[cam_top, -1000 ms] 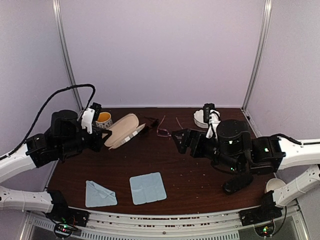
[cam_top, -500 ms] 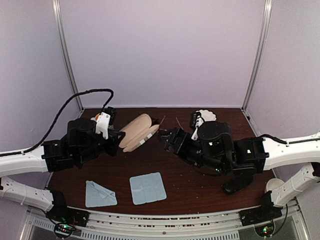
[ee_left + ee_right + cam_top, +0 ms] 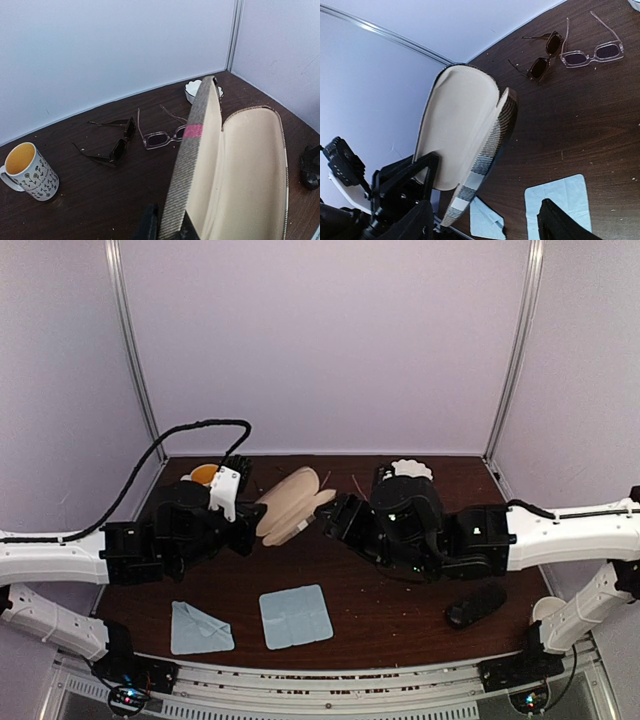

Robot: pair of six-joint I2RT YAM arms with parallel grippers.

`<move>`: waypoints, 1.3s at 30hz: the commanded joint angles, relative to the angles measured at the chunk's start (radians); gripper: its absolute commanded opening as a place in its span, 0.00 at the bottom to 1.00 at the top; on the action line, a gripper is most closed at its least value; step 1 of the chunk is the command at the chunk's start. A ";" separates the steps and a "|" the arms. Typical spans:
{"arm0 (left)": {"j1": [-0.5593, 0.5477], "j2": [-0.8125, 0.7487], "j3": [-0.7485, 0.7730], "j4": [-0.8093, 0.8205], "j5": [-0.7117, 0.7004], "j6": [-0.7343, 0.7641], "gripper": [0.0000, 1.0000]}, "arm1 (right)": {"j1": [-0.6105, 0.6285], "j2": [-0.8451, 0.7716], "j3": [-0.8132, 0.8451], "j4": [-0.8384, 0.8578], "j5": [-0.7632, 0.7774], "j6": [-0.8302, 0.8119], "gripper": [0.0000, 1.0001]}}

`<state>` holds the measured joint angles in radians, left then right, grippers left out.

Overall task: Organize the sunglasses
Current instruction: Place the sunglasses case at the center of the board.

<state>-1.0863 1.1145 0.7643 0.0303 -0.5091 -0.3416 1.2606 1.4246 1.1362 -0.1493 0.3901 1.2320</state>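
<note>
1. Nearest the front edge of the table (image 3: 400,625), a folded blue cloth (image 3: 200,628) and a flat blue cloth (image 3: 296,615) lie side by side; a black case (image 3: 476,605) lies well to their right
2. The left gripper (image 3: 168,229) is clamped on the striped edge of the tan case (image 3: 235,170); the case is lifted, hinged wide open, its long axis tilted up and away
3. The right gripper (image 3: 486,210) faces the cream lining, jaws wide apart with nothing in them
4. Behind the case, at the back middle, both sunglasses lie with arms unfolded; the dark pair (image 3: 119,142) has its front running near to far, arms pointing left; the pink pair (image 3: 162,137), just beside it on the right, has its front running left to right, arms pointing at the back wall
5. Farthest back, a mug (image 3: 30,171) stands left and a white dish (image 3: 200,90) right
</note>
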 commanded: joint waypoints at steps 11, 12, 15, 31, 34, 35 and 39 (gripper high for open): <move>-0.004 0.002 -0.005 0.126 -0.072 0.025 0.00 | -0.100 -0.453 -0.368 -0.745 0.094 0.330 1.00; -0.004 0.005 -0.006 0.130 -0.066 0.024 0.00 | -0.113 -0.471 -0.391 -0.762 0.078 0.350 1.00; -0.004 0.017 -0.003 0.138 -0.053 0.022 0.00 | -0.174 -0.500 -0.441 -0.803 0.006 0.386 1.00; -0.004 0.035 -0.020 0.157 -0.027 0.008 0.00 | -0.448 -0.439 -0.615 -0.716 -0.167 0.326 1.00; -0.004 0.033 -0.028 0.159 -0.027 0.007 0.00 | -0.478 -0.383 -0.613 -0.674 -0.188 0.287 1.00; -0.004 0.032 -0.030 0.157 -0.028 0.007 0.00 | -0.484 -0.368 -0.611 -0.664 -0.193 0.277 1.00; -0.004 0.024 -0.040 0.151 -0.029 0.006 0.00 | -0.488 -0.318 -0.601 -0.656 -0.186 0.250 0.89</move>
<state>-1.0870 1.1515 0.7387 0.1043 -0.5392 -0.3233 0.7811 1.0756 0.5301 -0.8341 0.2050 1.5311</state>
